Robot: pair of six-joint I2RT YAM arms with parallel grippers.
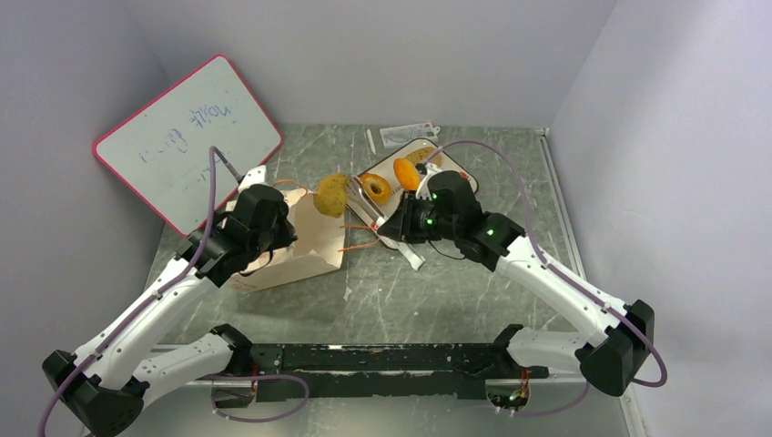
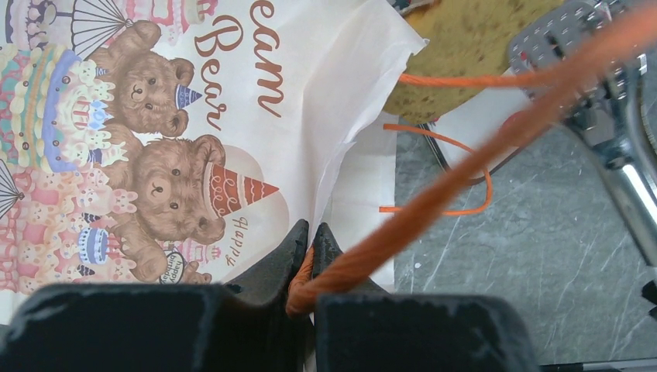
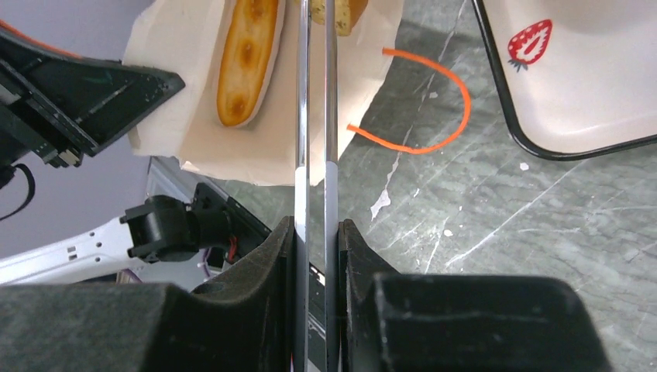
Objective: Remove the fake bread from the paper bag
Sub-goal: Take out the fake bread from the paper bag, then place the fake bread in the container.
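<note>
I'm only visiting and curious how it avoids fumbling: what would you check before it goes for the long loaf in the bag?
1. Left gripper clamped on the bag's orange cord handle: ok.
2. Right gripper gripping the metal tongs: ok.
3. Long loaf visible inside the open paper bag: ok.
4. Tongs spread enough for the loaf: not ok, blades nearly together.
5. Round tan bun clear of the bag's mouth: cannot tell.
6. Bare space on the strawberry tray: ok.
</note>
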